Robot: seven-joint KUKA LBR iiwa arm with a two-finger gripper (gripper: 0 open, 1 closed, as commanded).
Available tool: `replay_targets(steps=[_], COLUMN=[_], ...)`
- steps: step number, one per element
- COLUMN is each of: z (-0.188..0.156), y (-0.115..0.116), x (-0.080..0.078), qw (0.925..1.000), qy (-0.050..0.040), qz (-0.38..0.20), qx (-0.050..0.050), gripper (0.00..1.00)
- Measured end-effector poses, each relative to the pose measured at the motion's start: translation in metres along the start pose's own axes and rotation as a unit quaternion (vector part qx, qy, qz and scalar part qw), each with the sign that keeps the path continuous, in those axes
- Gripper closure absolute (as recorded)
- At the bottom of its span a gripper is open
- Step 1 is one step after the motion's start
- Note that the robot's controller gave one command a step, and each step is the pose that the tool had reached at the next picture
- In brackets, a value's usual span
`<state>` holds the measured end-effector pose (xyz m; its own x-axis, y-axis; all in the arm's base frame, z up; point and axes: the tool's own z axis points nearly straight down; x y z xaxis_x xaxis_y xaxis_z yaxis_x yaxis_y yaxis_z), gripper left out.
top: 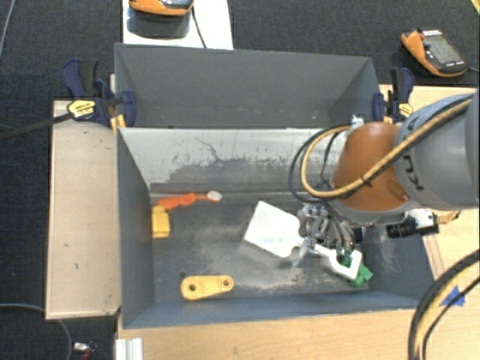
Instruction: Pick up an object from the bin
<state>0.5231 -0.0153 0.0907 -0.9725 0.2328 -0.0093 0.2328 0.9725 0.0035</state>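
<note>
Gripper (306, 247) was down low in the bin (240, 88), over the floor in the near-right part, closer to the near edge than to the far wall. Couldn't tell whether it was released or clenched; the wrist hardware blocked the view, and nothing could be made out as being grasped.

It sat right at the right-hand edge of the blade of a white spatula (268, 228), a flat, roughly square piece lying tilted on the bin floor, about mid-way across and slightly right of centre. Contact between gripper and spatula: couldn't say either way. That spatula was the thing nearest to the gripper.

Just beside the gripper on the other side, toward the near-right corner, lay the spatula's white handle, its looped end over a separate green object. It was partly under the wrist, so its full shape wasn't clear.

Above the gripper was the orange cover (371, 163) on the wrist, with a looped cable (307, 163) hanging off its left side. The grey arm (442, 156) came in over the bin's right edge.

The rest was well apart from the gripper, all toward the left wall:
- orange brush (180, 200) with a pale head, lying along the foot of the far wall
- yellow block (160, 222) just below the brush's handle end, close to the left wall
- yellow plate (207, 286), flat, with a hole at one end, near the near edge toward the near-left corner

The items were loose and not heaped; bare, scuffed floor lay between them.
</note>
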Motion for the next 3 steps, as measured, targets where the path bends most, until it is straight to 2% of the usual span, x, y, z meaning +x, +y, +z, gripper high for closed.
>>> replay_targets(steps=[1,2,3], z=[0.006,0.017,0.020], y=[0.030,0.051,0.104], x=[0.038,0.008,0.037], qw=[0.9996,0.9998,0.9992], qy=[-0.0009,-0.0012,-0.0015], qz=[0.029,0.019,0.039], qx=[-0.001,0.000,0.000], gripper=[0.00,0.00,0.00])
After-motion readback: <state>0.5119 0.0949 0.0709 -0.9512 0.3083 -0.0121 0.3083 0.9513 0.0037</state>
